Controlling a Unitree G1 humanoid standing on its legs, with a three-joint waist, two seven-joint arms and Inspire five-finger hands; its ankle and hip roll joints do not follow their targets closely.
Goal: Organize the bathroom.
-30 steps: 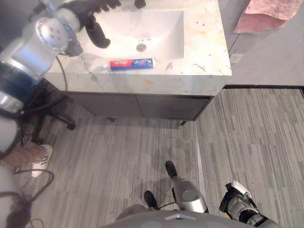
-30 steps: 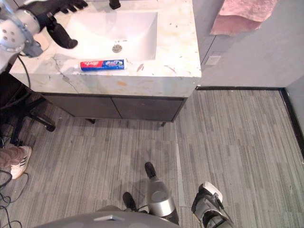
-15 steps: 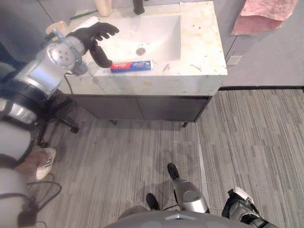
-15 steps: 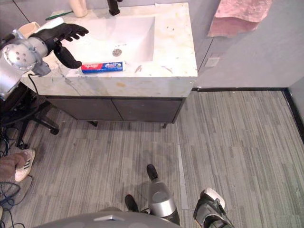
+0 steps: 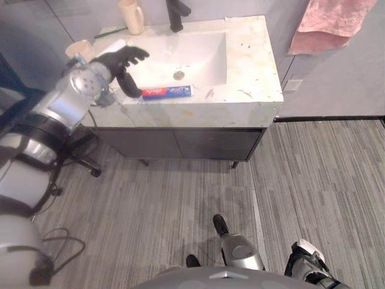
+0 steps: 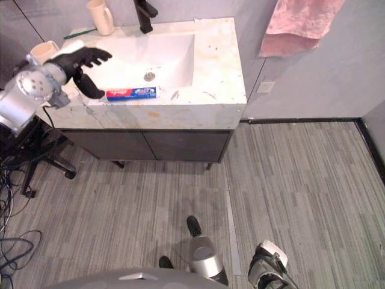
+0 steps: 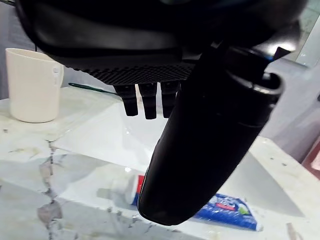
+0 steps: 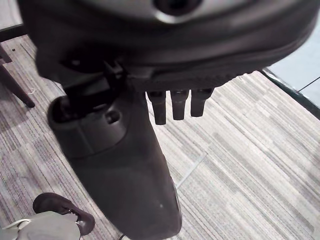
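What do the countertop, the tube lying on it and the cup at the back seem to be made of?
The countertop looks like polished marble or a marble-look stone: pale, glossy, with grey-brown veins. The toothpaste tube seems soft printed plastic or laminate, flattened, with a slight sheen. The cream cup is smooth and opaque, so ceramic or plastic; the look leaves it open.

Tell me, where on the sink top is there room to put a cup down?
The countertop right of the basin is bare, front to back. The left side is crowded: two cups, the left hand and the toothpaste tube along the front edge.
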